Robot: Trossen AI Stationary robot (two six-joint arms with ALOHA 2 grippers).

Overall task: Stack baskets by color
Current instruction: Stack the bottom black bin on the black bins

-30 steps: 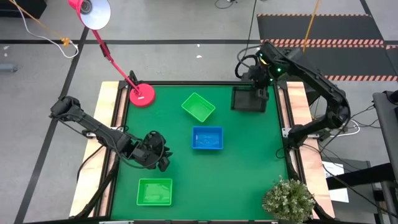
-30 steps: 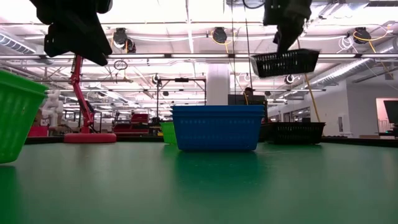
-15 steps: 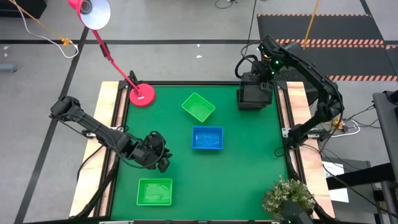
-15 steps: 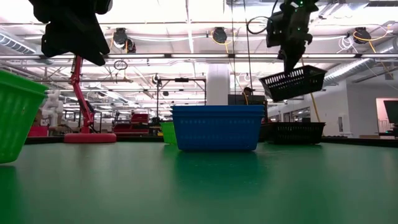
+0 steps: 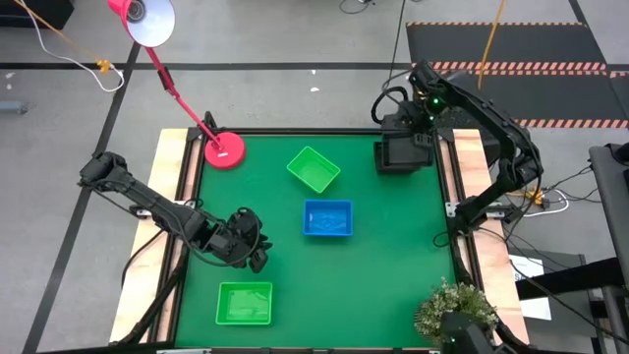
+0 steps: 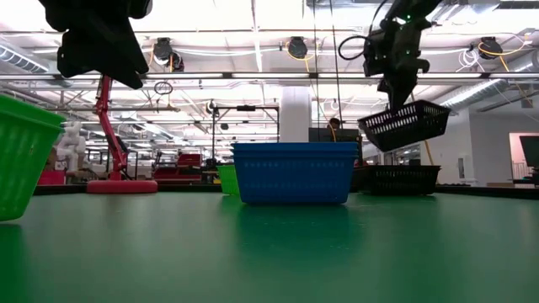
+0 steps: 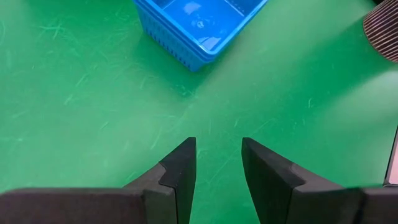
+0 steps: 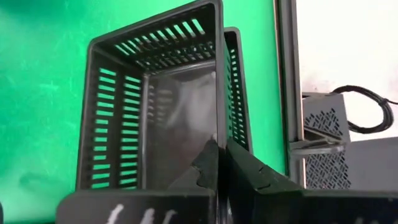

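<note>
Baskets: you have five in sight on the green table (image 5: 393, 256), two green, one blue and two black.
Held black basket (image 6: 405, 124): your right gripper (image 8: 221, 163) is clamped on its rim and holds it tilted in the air at the table's far right corner.
Second black basket (image 6: 402, 178): it sits on the table directly under the held one, its rim showing just behind it in the right wrist view.
Blue basket (image 5: 327, 217): it stands near the table's middle.
Green baskets: one (image 5: 314, 169) lies turned at an angle, between the blue basket and the red lamp base (image 5: 224, 150); the other (image 5: 244, 302) sits at the near left edge.
Left gripper (image 7: 217, 163): you see its fingers parted and empty, above bare table between the blue basket and the near green one.
</note>
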